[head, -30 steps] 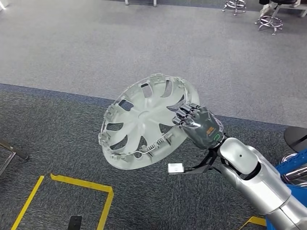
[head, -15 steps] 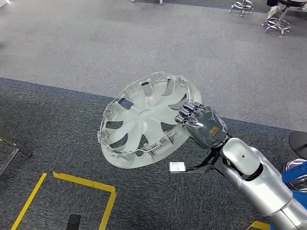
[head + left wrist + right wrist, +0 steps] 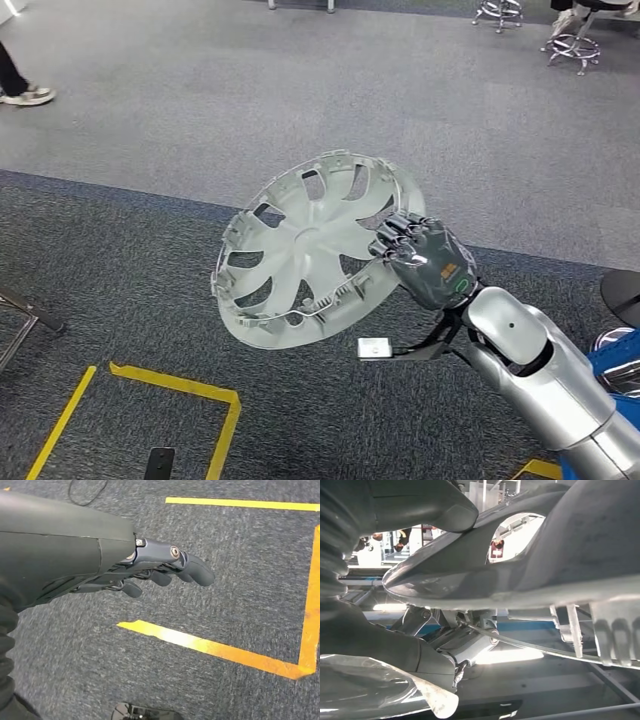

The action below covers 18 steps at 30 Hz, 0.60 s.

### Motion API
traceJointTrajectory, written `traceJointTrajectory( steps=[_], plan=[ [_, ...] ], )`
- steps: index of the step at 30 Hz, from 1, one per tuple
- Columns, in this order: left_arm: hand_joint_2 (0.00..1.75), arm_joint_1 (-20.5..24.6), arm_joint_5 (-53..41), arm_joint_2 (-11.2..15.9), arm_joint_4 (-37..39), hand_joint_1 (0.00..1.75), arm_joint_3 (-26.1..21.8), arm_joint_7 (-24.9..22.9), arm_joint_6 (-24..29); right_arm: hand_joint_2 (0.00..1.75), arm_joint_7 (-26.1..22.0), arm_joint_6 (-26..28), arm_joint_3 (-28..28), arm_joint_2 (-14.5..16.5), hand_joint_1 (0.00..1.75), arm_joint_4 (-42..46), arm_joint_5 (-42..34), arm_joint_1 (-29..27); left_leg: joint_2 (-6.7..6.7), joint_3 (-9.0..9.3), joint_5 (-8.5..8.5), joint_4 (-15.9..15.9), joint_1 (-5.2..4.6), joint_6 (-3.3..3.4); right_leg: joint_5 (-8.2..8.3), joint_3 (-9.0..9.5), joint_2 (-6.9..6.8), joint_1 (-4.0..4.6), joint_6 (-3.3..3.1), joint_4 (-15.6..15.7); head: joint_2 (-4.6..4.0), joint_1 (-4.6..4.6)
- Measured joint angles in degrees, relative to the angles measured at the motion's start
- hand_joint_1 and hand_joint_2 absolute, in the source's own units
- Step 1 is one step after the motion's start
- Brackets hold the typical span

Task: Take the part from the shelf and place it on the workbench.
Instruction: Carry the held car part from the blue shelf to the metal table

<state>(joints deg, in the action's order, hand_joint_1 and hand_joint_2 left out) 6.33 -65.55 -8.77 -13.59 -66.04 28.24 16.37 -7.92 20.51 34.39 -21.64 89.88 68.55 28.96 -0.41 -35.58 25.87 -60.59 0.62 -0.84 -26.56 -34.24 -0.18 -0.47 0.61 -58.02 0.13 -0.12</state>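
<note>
The part is a pale grey wheel cover (image 3: 302,250) with curved spokes and a clip ring on its back, tilted in the air over the carpet. My right hand (image 3: 426,262) grips its rim on the right side, fingers curled over the edge. In the right wrist view the cover's spokes (image 3: 565,545) loom close, with the thumb (image 3: 414,500) pressed on them. My left hand (image 3: 162,570) hangs over the dark carpet, its fingers stretched out and holding nothing.
Yellow tape lines (image 3: 173,385) mark the dark carpet below the cover. A blue bin (image 3: 623,355) sits at the right edge beside a dark round base (image 3: 623,290). Stool bases (image 3: 570,45) stand far back right. A person's shoes (image 3: 30,95) are at the far left.
The whole view has shifted a little, so the camera moved. A person's shoes have come into sight at the far left. My right hand keeps the same grip on the cover.
</note>
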Motion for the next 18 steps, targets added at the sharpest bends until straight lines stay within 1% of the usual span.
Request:
traceJointTrajectory(
  steps=[1,3,4,5,6,8,9,10,11,12,13,14,15,16,18],
  plan=[
    [1.75,0.0,0.1,0.0,0.0,0.00,0.0,-0.1,0.1,1.75,0.0,0.0,0.0,0.0,1.75,0.0,0.0,0.0,-0.01,0.57,0.02,1.3,-0.10,0.20,-0.04,-0.08,0.00,0.06,0.30,-0.1,0.00,0.02],
    [1.75,0.0,0.4,0.0,0.0,0.00,0.0,-0.2,0.2,1.75,-0.1,-0.1,0.0,0.0,1.75,0.0,0.1,0.1,-0.06,0.65,0.15,1.6,-0.25,0.88,-0.04,-0.17,-0.04,-0.01,0.97,0.0,0.00,0.03],
    [1.75,0.0,0.5,0.0,0.0,0.00,0.0,-0.2,0.2,1.75,-0.1,-0.1,0.0,0.0,1.75,0.0,0.1,0.1,-0.07,0.75,0.03,1.8,-0.22,1.28,-0.32,-0.38,-0.05,-0.11,1.28,-0.2,0.00,0.06],
    [1.75,0.0,0.6,0.0,0.0,0.00,0.0,-0.2,0.2,1.75,-0.2,-0.1,0.0,0.0,1.75,0.0,0.1,0.1,-0.06,0.85,-0.12,2.0,-0.17,1.72,-1.07,-0.93,-0.03,-0.18,1.55,-1.2,0.00,0.12],
    [1.75,0.1,0.7,0.0,0.0,0.00,0.0,-0.2,0.3,1.75,-0.2,-0.1,0.0,0.0,1.75,0.0,0.2,0.1,-0.05,0.94,-0.25,2.2,-0.08,2.08,-2.38,-2.06,0.01,-0.22,1.75,-3.5,0.00,0.20],
    [1.75,0.2,0.7,0.0,0.0,0.00,0.0,-0.2,0.3,1.75,-0.2,-0.2,0.0,0.0,1.75,0.0,0.2,0.1,-0.03,0.92,-0.23,2.2,-0.15,2.43,-5.85,-5.57,0.06,-0.25,1.98,-10.8,0.00,0.32],
    [1.75,0.2,0.7,0.0,0.0,0.00,0.0,-0.2,0.3,1.75,-0.2,-0.2,0.0,0.0,1.75,0.0,0.2,0.0,-0.04,0.92,-0.20,2.2,-0.20,2.49,-7.02,-7.24,0.07,-0.25,2.06,-14.2,0.00,0.32],
    [1.75,0.1,0.7,0.0,0.0,0.00,0.0,-0.2,0.3,1.75,-0.2,-0.3,0.0,0.0,1.75,0.0,0.2,0.0,-0.07,0.94,-0.18,2.2,-0.24,2.52,-7.24,-8.17,0.07,-0.25,2.09,-16.0,0.00,0.31],
    [1.75,0.1,0.7,0.0,0.0,0.00,0.0,-0.3,0.3,1.75,-0.2,-0.3,0.0,0.0,1.75,0.0,0.2,0.0,-0.14,0.98,-0.16,2.2,-0.26,2.52,-6.33,-8.02,0.07,-0.25,2.05,-15.5,0.00,0.32],
    [1.75,0.1,0.7,-0.1,0.0,0.00,0.0,-0.3,0.3,1.75,-0.2,-0.4,0.0,0.0,1.75,0.0,0.3,0.0,-0.24,1.02,-0.13,2.2,-0.26,2.48,-4.55,-6.78,0.08,-0.25,1.95,-12.9,0.00,0.32],
    [1.75,0.1,0.7,-0.1,0.0,0.00,0.0,-0.4,0.3,1.75,-0.2,-0.5,0.0,0.0,1.75,0.0,0.4,0.0,-0.34,1.04,-0.07,2.1,-0.26,2.39,-2.53,-4.86,0.12,-0.25,1.82,-8.9,0.00,0.33],
    [1.75,0.2,0.7,-0.1,0.0,0.00,0.0,-0.4,0.3,1.75,-0.1,-0.6,0.0,-0.1,1.75,0.0,0.5,0.0,-0.44,0.94,0.01,2.0,-0.38,2.22,-1.13,-2.78,0.26,-0.24,1.69,-5.0,0.00,0.33],
    [1.75,0.2,0.6,-0.1,0.0,0.00,0.0,-0.5,0.3,1.75,-0.1,-0.6,0.0,-0.1,1.75,0.1,0.5,0.0,-0.52,0.78,0.04,1.9,-0.46,1.98,-0.37,-1.31,0.39,-0.21,1.55,-2.3,0.00,0.30],
    [1.75,0.1,0.5,-0.1,0.0,0.00,0.0,-0.5,0.2,1.75,0.0,-0.7,-0.1,-0.2,1.75,0.2,0.5,0.0,-0.58,0.61,0.01,1.8,-0.51,1.72,-0.21,-0.53,0.52,-0.14,1.42,-0.8,0.00,0.28],
    [1.75,0.0,0.3,-0.2,0.0,0.00,0.0,-0.5,0.2,1.75,0.0,-0.7,-0.1,-0.5,1.75,0.6,0.5,-0.5,-0.70,0.42,-0.18,1.7,-0.48,1.17,-0.32,-0.39,0.55,-0.02,0.98,-0.5,0.00,0.23]
  ],
)
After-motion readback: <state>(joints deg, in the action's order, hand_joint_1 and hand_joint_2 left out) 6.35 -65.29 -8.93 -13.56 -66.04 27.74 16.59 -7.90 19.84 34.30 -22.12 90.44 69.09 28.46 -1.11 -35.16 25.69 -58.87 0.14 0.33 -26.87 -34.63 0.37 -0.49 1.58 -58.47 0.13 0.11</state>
